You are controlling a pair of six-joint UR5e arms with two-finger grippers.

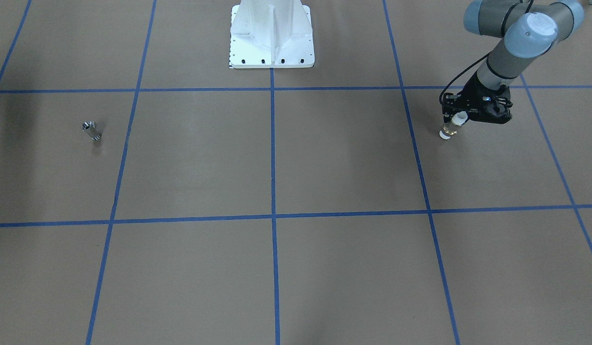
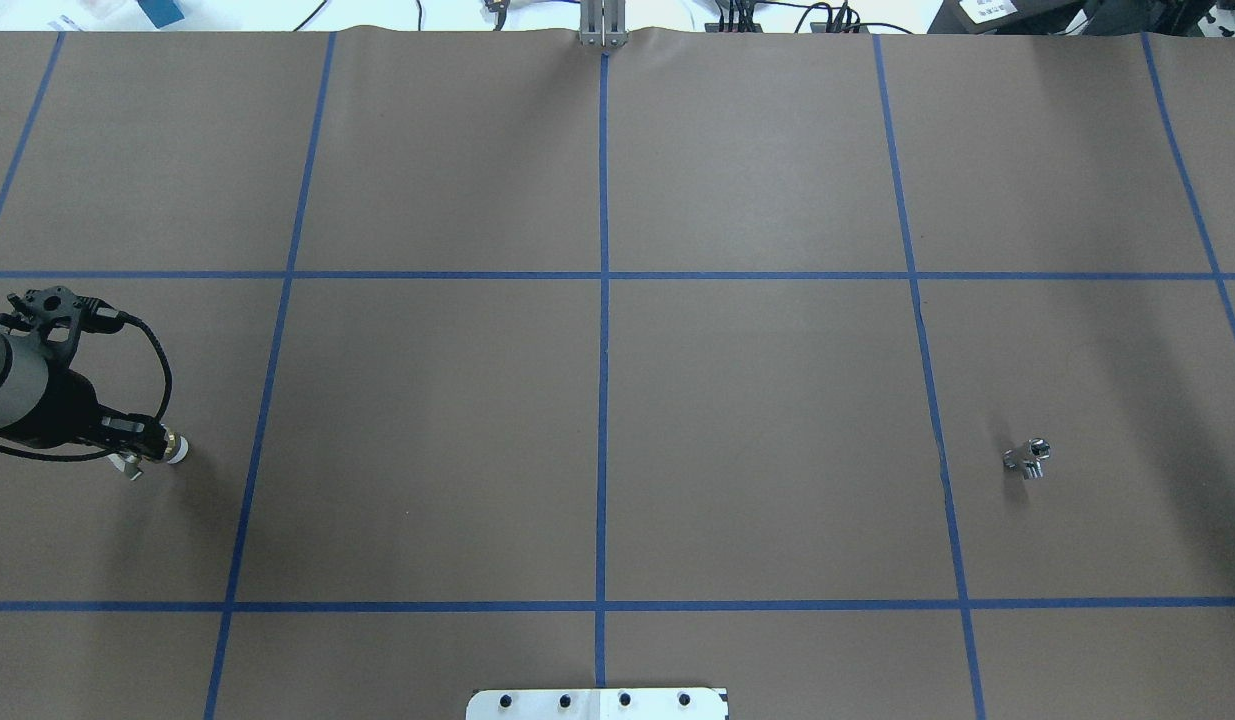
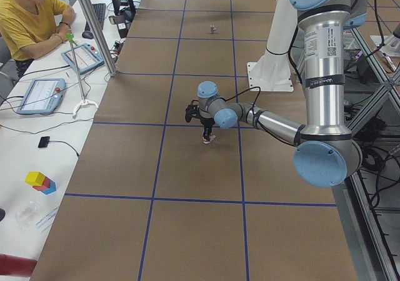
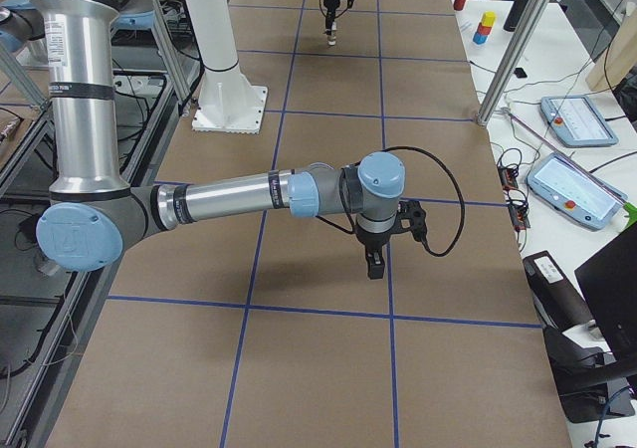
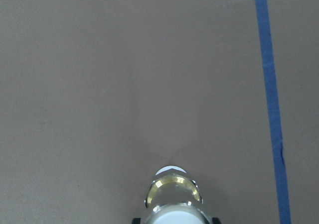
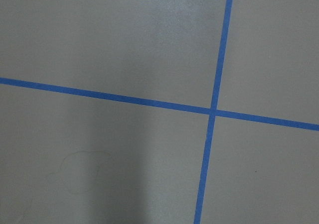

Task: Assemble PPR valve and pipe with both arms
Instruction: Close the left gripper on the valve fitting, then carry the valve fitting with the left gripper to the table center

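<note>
Brown-papered table (image 1: 276,167): left gripper (image 1: 458,120) pinches the valve (image 1: 450,128) between its jaws; the right gripper (image 4: 374,266) is empty, but whether it is open, I cannot tell. With the pipe (image 1: 91,130) well off, hold steady.

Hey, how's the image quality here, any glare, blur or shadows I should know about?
Left wrist view: the PPR valve at the bottom edge is soft, its near white end washed out. Right wrist view: a pale sheen on the table up top, a dim shadow lower left. Front-facing view: even light, the pipe tiny but crisp, with a faint shadow below it.
</note>
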